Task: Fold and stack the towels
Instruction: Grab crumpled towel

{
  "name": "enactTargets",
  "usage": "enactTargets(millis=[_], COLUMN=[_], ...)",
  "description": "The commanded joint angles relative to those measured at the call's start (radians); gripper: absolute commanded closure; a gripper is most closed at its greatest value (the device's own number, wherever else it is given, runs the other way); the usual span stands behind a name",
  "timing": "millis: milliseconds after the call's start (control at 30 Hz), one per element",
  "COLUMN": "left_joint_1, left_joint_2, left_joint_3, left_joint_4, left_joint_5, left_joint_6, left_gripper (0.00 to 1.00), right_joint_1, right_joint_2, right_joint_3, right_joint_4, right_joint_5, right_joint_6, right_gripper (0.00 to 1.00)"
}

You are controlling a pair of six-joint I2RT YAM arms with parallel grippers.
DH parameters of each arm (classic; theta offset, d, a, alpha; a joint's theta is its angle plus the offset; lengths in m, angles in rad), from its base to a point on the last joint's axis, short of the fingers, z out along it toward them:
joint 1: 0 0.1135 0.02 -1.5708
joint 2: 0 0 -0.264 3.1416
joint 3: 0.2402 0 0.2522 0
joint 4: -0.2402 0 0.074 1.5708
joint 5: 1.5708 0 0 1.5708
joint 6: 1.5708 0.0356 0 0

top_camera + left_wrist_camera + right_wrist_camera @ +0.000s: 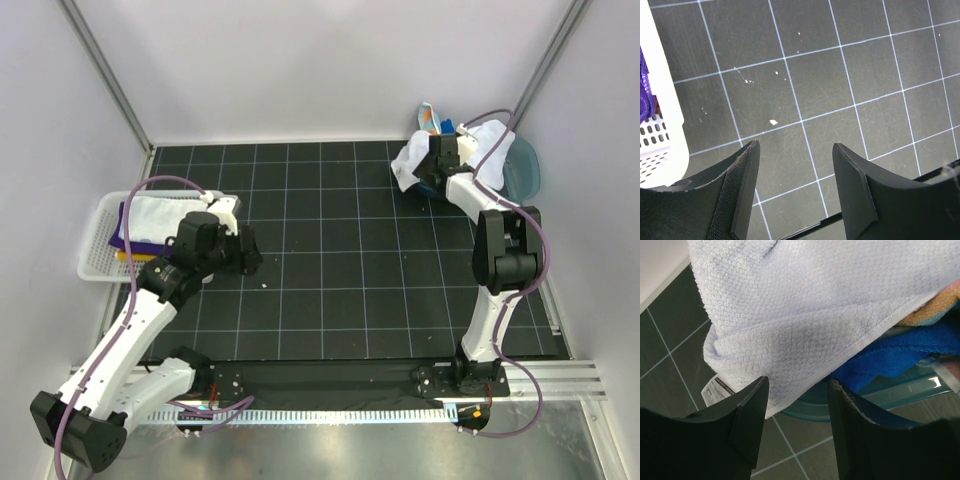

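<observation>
Top view, counter: the black gridded counter [330, 260] carried both arms at its near edge.
Top view, basket: a white mesh basket [92, 262] sat at the left edge. It held a folded white towel [165, 213] on top, with a purple towel [120, 235] and a bit of yellow towel [124, 256] showing beneath it.
Top view, tub: a teal tub [528, 165] stood in the far right corner. A pale towel [408, 165] hung over its left side, and a spotted towel [430, 118] poked up behind.
Top view, arms: the left arm [150, 300] reached toward the middle, just beside the basket. The right arm [500, 250] stretched to the tub.
Left wrist view, claw: the left claw [796, 150] was released, its jaws spread wide over bare counter with nothing between them.
Left wrist view, surroundings: the basket's corner sat at the left, with purple cloth inside.
Right wrist view, claw: the right claw [797, 385] was released, its jaws parted and not pinching anything.
Right wrist view, towels: the pale towel's hem hung just ahead of the gap. A blue towel [880, 360] lay under it on the tub's rim, with the spotted towel at the right edge.
</observation>
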Motion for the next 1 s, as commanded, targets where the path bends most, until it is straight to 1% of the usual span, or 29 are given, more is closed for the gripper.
enactTargets(millis=[0, 67, 233, 367, 433, 467, 533, 567, 600, 633, 767, 967], left_joint_1=[-0.004, -0.002, -0.002, -0.004, -0.004, -0.002, -0.004, -0.002, -0.004, -0.004, -0.004, -0.004], left_joint_2=[0.000, -0.002, 0.003, 0.000, 0.002, 0.003, 0.005, 0.006, 0.005, 0.005, 0.002, -0.006], left_joint_3=[0.011, 0.013, 0.013, 0.013, 0.011, 0.013, 0.015, 0.015, 0.013, 0.013, 0.013, 0.014], left_joint_4=[0.016, 0.016, 0.018, 0.016, 0.016, 0.016, 0.016, 0.016, 0.016, 0.016, 0.016, 0.015], left_joint_5=[0.026, 0.028, 0.028, 0.031, 0.034, 0.035, 0.037, 0.037, 0.037, 0.037, 0.038, 0.042], left_joint_6=[0.021, 0.023, 0.023, 0.024, 0.024, 0.024, 0.024, 0.024, 0.026, 0.024, 0.026, 0.026], left_gripper=[0.37, 0.37, 0.37, 0.37, 0.37, 0.37, 0.38, 0.37, 0.38, 0.38, 0.38, 0.38], right_joint_1=[-0.002, -0.001, -0.001, -0.002, -0.002, -0.005, -0.009, -0.010, -0.013, -0.018, -0.036, -0.062], right_joint_2=[-0.041, -0.021, 0.012, 0.015, 0.021, 0.033, 0.044, 0.047, 0.045, 0.044, 0.036, 0.027], right_joint_3=[-0.025, -0.012, -0.017, -0.002, 0.030, 0.046, 0.087, 0.098, 0.106, 0.122, 0.187, 0.359], right_joint_4=[0.089, 0.095, 0.155, 0.172, 0.161, 0.154, 0.128, 0.121, 0.118, 0.111, 0.074, 0.010], right_joint_5=[-0.008, -0.017, -0.029, -0.018, -0.009, -0.009, -0.014, -0.014, -0.014, -0.017, -0.017, -0.043], right_joint_6=[0.053, 0.066, 0.099, 0.109, 0.103, 0.099, 0.085, 0.082, 0.077, 0.070, 0.042, -0.018], right_gripper=[0.43, 0.43, 0.51, 0.60, 0.69, 0.77, 0.85, 0.94, 0.97, 0.99, 0.99, 0.99])
